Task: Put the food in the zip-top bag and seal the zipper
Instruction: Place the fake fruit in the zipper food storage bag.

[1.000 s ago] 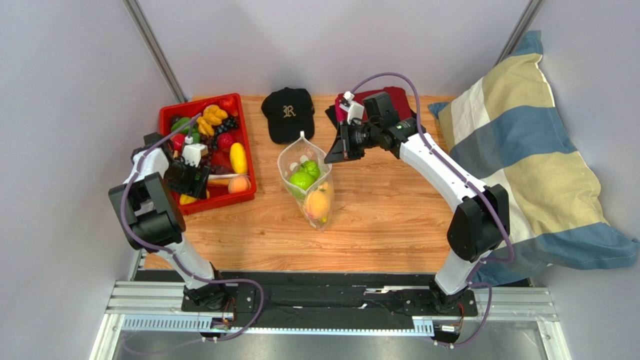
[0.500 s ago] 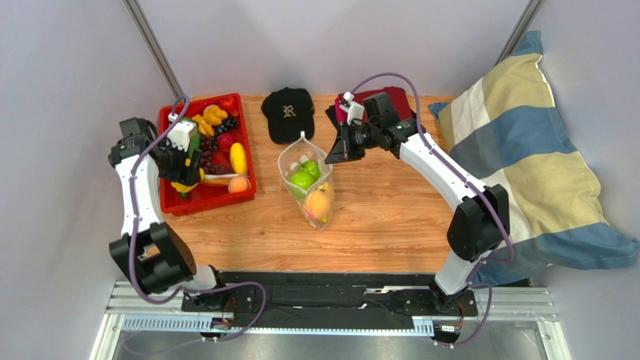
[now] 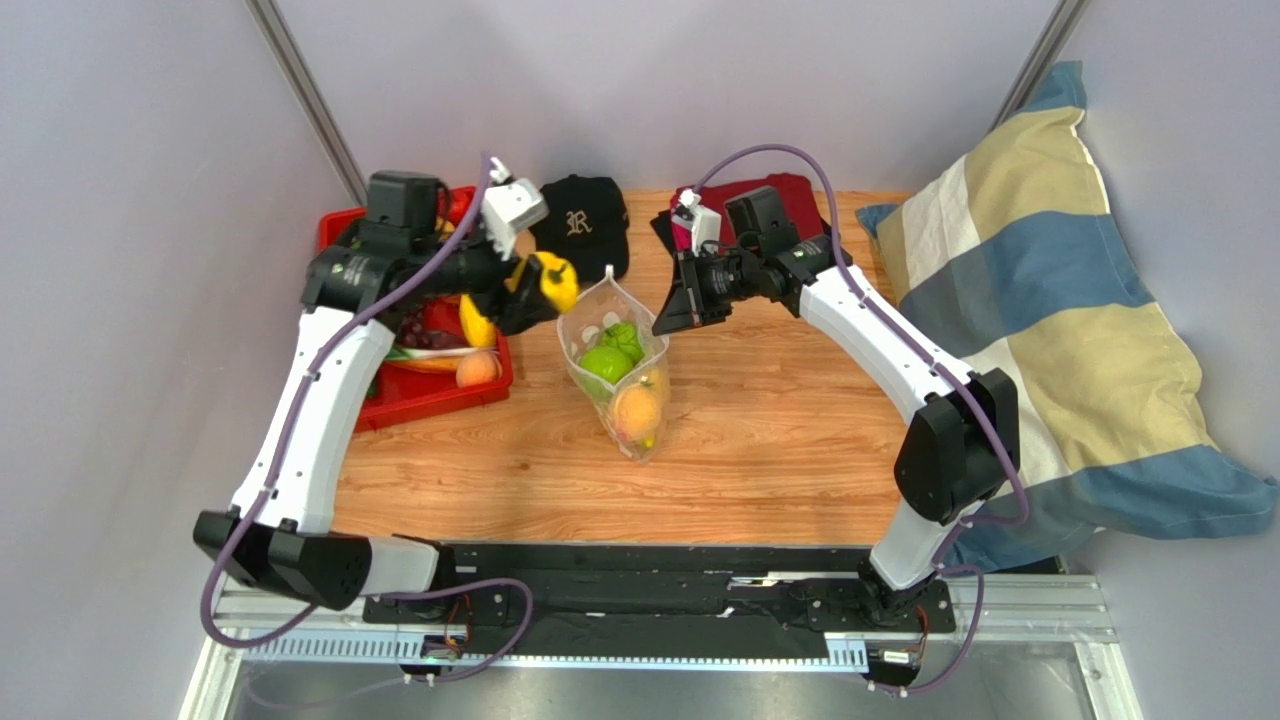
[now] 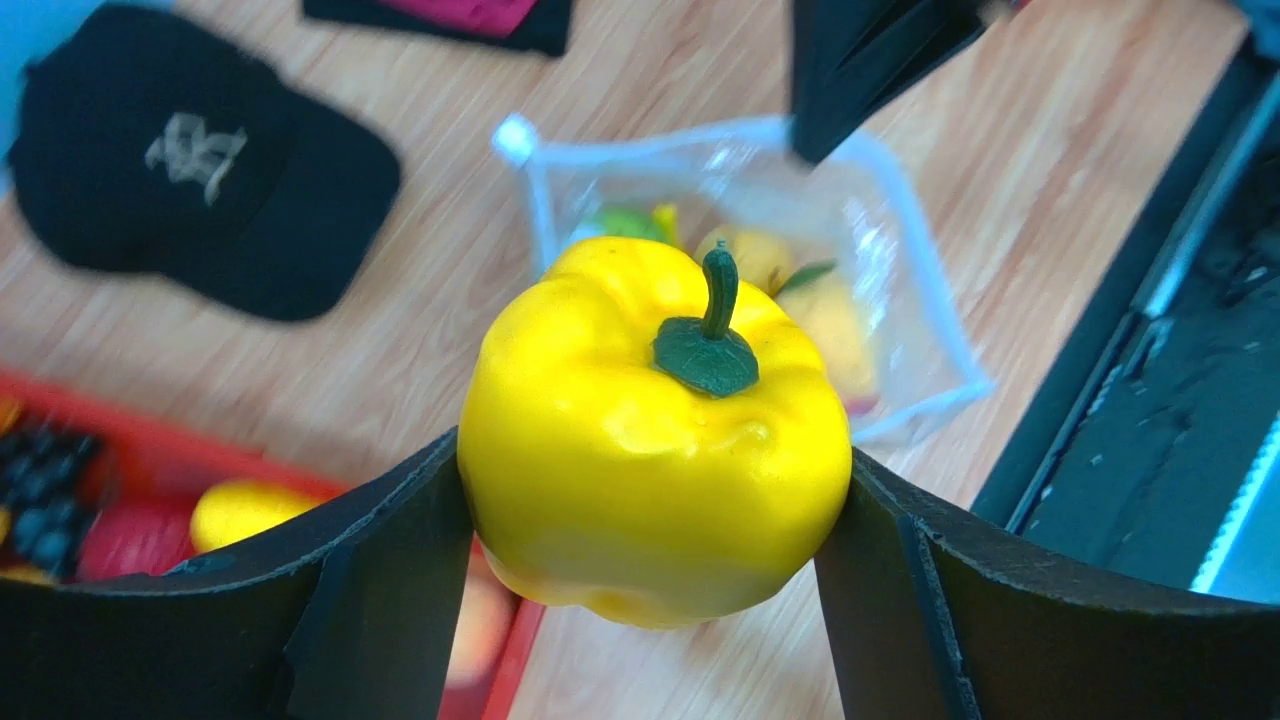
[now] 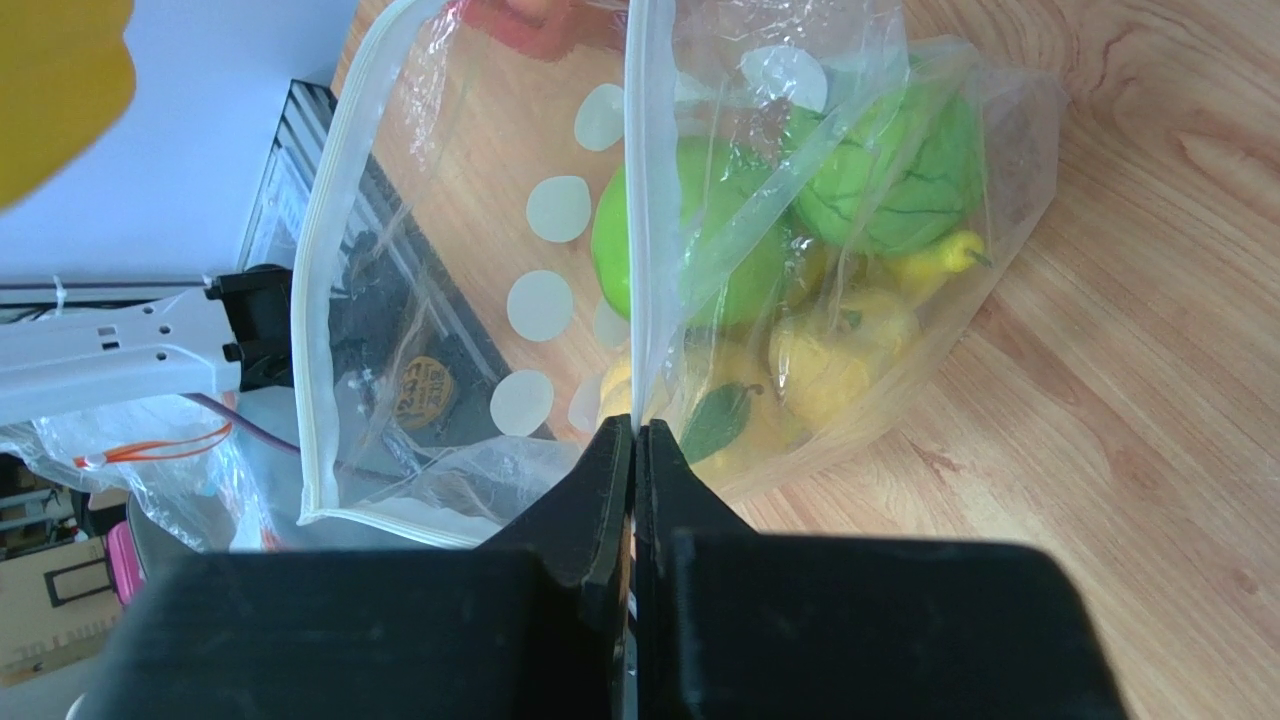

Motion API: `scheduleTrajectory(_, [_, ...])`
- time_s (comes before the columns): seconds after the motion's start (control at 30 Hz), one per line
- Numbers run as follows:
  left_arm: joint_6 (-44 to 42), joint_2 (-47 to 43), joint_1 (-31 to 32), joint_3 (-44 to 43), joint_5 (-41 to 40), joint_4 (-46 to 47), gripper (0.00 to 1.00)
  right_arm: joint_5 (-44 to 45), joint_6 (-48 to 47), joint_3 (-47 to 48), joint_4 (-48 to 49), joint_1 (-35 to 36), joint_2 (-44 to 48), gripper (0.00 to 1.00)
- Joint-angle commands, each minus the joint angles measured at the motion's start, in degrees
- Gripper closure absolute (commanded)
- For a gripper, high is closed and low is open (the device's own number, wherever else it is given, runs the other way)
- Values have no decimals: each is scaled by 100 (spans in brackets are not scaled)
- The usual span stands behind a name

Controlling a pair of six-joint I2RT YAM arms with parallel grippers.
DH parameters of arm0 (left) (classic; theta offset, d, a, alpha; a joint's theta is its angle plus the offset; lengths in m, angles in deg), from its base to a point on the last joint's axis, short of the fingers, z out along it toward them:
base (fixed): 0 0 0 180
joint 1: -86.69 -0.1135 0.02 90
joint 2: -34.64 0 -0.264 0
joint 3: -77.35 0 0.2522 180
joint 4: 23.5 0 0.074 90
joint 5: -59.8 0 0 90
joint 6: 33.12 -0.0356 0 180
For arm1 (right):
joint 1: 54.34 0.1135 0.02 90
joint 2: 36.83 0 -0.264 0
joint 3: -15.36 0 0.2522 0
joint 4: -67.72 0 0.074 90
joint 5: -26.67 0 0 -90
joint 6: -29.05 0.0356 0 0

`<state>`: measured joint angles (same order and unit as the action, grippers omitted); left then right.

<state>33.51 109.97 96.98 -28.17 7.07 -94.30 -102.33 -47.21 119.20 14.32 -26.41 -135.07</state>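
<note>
The zip-top bag (image 3: 613, 393) stands open mid-table, holding green, orange and yellow food (image 3: 609, 360). My left gripper (image 3: 541, 288) is shut on a yellow toy pepper (image 3: 553, 279) with a green stem and holds it in the air just left of the bag's mouth. In the left wrist view the pepper (image 4: 654, 435) sits between both fingers, with the bag (image 4: 902, 300) below and beyond. My right gripper (image 3: 667, 314) is shut on the bag's right rim. In the right wrist view it pinches the white zipper strip (image 5: 646, 225), and green toy food shows inside.
A red tray (image 3: 436, 396) with more toy food stands at the left. A black cap (image 3: 583, 218) lies behind the bag and a dark cloth (image 3: 796, 203) lies at the back. A striped pillow (image 3: 1052, 315) fills the right side.
My left arm rose from the red tray with the yellow pepper and swung right to beside the bag's mouth. The right arm and the bag stayed put.
</note>
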Motion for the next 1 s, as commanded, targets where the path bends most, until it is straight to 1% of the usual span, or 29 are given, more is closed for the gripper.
scheduleTrajectory(0.0, [957,630,937,-412,35,887,51,-72,-179,194,-27,-32,234,100])
scheduleTrajectory(0.07, [1150,825,1203,-456,-62,957,47,-29,-47,150,35,-33,305,100])
scheduleTrajectory(0.13, [1344,1053,1510,-343,-360,1045,47,24,119,80,79,-32,357,100])
scheduleTrajectory(0.17, [1623,1115,1546,-281,-405,1080,47,33,173,45,122,-32,401,100])
scheduleTrajectory(0.3, [2239,1405,1556,9,-773,1177,48,86,375,-87,211,-50,516,100])
scheduleTrajectory(0.37, [2433,1440,1556,132,-801,1204,46,77,480,-149,281,-50,560,100])
scheduleTrajectory(0.4, [2565,1484,1556,133,-662,1177,45,86,516,-149,290,-50,569,100])
scheduleTrajectory(0.5, [2864,1485,1556,237,-319,1081,37,138,577,-202,325,-50,586,100])
scheduleTrajectory(0.53, [2943,1467,1564,273,-231,1046,31,165,577,-228,369,-50,595,100])
scheduleTrajectory(0.6, [3093,1406,1591,326,-291,871,23,191,604,-368,439,-50,674,100])
scheduleTrajectory(0.63, [3067,1405,1591,248,-239,739,18,183,630,-421,544,-50,718,100])
scheduleTrajectory(0.67, [3024,1449,1599,116,-317,372,15,183,674,-578,606,-50,770,100])
scheduleTrajectory(0.7, [2997,1449,1591,-155,-405,256,13,174,709,-667,789,-50,901,100])
scheduleTrajectory(0.77, [2979,1354,1538,-472,-747,106,11,174,753,-895,957,-50,1017,100])
scheduleTrajectory(0.8, [2962,1274,1503,-535,-800,105,9,165,779,-913,984,-50,1060,100])
scheduleTrajectory(0.87, [2909,1090,1398,-649,-1011,149,8,139,788,-931,967,-50,1078,100])
scheduleTrajectory(0.97, [2769,1027,1319,-807,-1442,-26,6,147,762,-1010,967,-59,1140,100])
